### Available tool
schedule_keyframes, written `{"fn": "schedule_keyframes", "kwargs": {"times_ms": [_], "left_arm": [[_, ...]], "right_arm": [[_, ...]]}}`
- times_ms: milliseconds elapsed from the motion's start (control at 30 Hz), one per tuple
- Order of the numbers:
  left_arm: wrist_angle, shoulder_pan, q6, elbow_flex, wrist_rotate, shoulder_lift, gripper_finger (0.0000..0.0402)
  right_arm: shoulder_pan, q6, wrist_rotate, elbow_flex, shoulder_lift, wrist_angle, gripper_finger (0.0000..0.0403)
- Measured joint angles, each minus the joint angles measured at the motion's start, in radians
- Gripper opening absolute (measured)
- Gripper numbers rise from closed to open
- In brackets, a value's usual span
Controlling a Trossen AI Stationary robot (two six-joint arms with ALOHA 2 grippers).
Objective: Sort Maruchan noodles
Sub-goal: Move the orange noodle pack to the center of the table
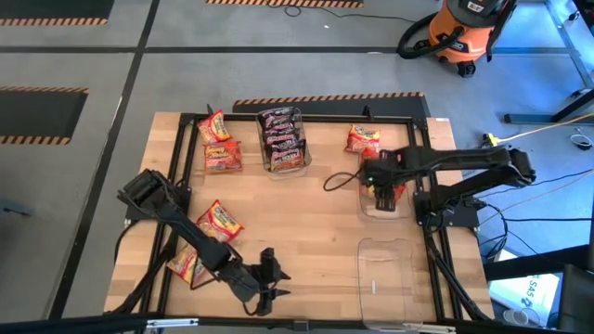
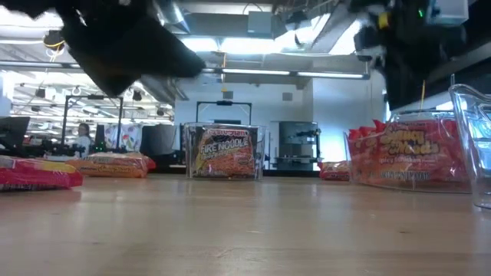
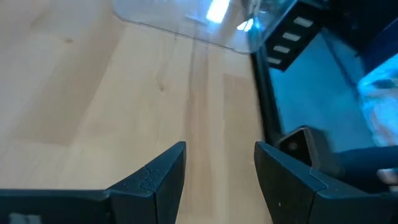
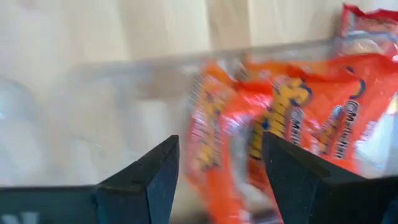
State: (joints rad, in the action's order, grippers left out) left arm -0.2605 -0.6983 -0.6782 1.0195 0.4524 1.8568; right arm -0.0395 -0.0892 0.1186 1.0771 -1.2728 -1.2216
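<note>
Right wrist view: right arm's fingers (image 4: 217,180) apart above red-orange noodle packets (image 4: 298,124) in a clear bin (image 1: 382,206).

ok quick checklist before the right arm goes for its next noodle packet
1. Right gripper let go: ok, fingers apart over the red packet.
2. Packet inside the right clear bin: ok.
3. Black packets in the middle bin: ok.
4. Loose packet behind the right bin: ok, on the table.
5. Left gripper clear: ok, open, empty, at the front edge.
6. Near bin empty: ok.
</note>
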Motion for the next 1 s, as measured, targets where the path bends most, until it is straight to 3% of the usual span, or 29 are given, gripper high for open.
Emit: {"fn": "schedule_keyframes", "kwargs": {"times_ms": [100,200,433,600,767,1000], "left_arm": [[0.124,0.000,-0.076,0.001,-0.010,-0.050,0.0185],[0.263,-0.002,-0.158,0.000,-0.004,-0.116,0.0186],[0.564,-0.012,-0.331,0.000,0.064,-0.282,0.0186],[0.829,0.036,-0.454,0.000,0.147,-0.401,0.0186],[1.167,0.183,-0.559,0.000,0.170,-0.481,0.0185],[1.497,0.541,-0.573,-0.006,0.132,-0.495,0.0185]], "right_arm": [[0.002,-0.099,-0.105,0.060,0.002,0.068,0.0209],[0.037,-0.150,-0.160,0.057,0.002,0.270,0.0209],[0.181,-0.168,-0.141,-0.057,-0.030,0.830,0.0209],[0.268,-0.165,-0.074,-0.162,-0.093,1.126,0.0209],[0.322,-0.165,-0.006,-0.225,-0.183,1.283,0.0209],[0.354,-0.093,0.052,-0.238,-0.328,1.431,0.0209]]}}
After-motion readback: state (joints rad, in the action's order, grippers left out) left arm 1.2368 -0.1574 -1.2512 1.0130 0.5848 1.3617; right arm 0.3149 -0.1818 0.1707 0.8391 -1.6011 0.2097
